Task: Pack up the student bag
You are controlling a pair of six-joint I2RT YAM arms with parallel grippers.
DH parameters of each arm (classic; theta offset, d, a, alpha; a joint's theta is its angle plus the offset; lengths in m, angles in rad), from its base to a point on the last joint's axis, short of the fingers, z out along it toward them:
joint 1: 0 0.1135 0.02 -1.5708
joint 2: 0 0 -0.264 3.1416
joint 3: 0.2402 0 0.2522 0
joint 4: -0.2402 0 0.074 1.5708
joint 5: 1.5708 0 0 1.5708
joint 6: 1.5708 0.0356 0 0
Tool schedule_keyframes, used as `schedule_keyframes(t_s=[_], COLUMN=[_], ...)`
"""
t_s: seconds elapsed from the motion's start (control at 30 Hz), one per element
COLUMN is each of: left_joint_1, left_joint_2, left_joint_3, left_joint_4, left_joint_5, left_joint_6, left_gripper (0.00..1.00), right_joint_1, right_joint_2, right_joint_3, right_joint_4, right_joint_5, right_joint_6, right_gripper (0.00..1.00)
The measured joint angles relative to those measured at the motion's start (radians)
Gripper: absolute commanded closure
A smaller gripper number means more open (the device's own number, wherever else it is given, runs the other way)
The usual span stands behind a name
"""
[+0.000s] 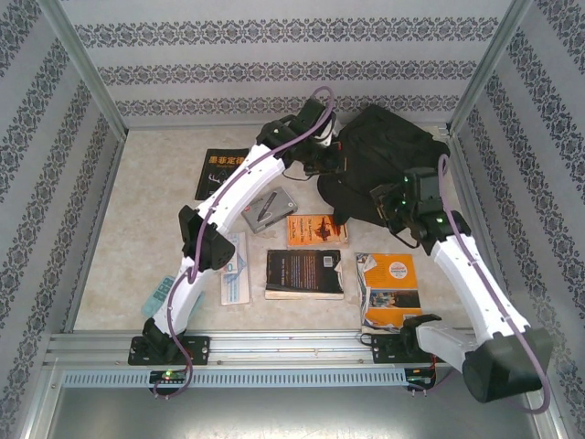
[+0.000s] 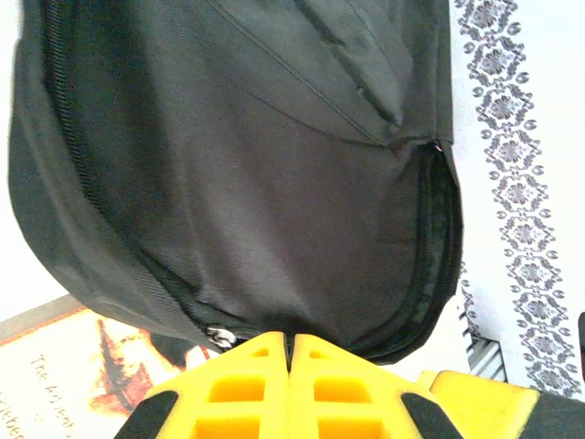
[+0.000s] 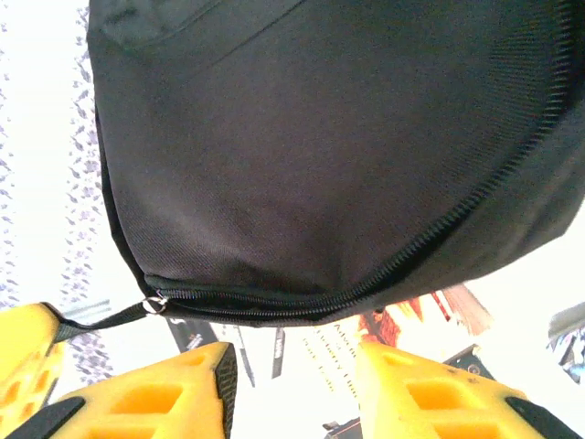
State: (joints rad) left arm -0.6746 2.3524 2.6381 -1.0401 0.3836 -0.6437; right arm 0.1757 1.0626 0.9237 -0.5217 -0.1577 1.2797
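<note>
- Reading the top view with 12 o'clock at the far wall, you have a teal object (image 1: 160,293) at about 8 o'clock on the table (image 1: 146,210), near the left arm's base.
- A slim white box (image 1: 236,270) lies just at 3 o'clock of that arm's elbow.
- A black book with yellow lettering (image 1: 222,174) sits flat at 10 o'clock.
- A grey object (image 1: 268,208) lies near table centre. A small orange book (image 1: 316,230) is at its 4 o'clock, and a black paperback (image 1: 304,273) is at 6 o'clock of the orange one.
- Your left gripper (image 2: 291,337) has its yellow fingers (image 2: 247,384) pressed together, tips against the lower zip edge of the student bag (image 2: 274,165). A zip pull (image 2: 219,336) sits at their 9 o'clock. You cannot tell whether fabric is pinched.
- The student bag (image 1: 384,155) lies slumped at 1 o'clock on the table, towards the far right corner.
- An orange and white book (image 1: 388,288) lies at 5 o'clock, near the right arm's base.
- Your right gripper (image 3: 297,375) stands with its fingers apart and nothing between them, at 6 o'clock of the bag's zipped edge.
</note>
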Motion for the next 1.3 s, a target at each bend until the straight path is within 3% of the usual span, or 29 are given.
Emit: schedule_keyframes(t_s=[0.37,1.3], left_joint_1=[-0.098,-0.111], left_joint_2=[0.0,0.0], left_joint_3=[0.0,0.0], left_joint_4=[0.0,-0.001], left_joint_5=[0.005,-0.021], left_joint_6=[-0.019,-0.019], left_gripper=[1.0,1.0], right_joint_1=[-0.024,-0.03], right_joint_2=[-0.03,-0.06], right_joint_3=[-0.159,-0.155], right_joint_4=[0.019,0.115], right_joint_5=[-0.024,-0.042], right_joint_6=[0.238,0.263], right_gripper=[0.47,0.5])
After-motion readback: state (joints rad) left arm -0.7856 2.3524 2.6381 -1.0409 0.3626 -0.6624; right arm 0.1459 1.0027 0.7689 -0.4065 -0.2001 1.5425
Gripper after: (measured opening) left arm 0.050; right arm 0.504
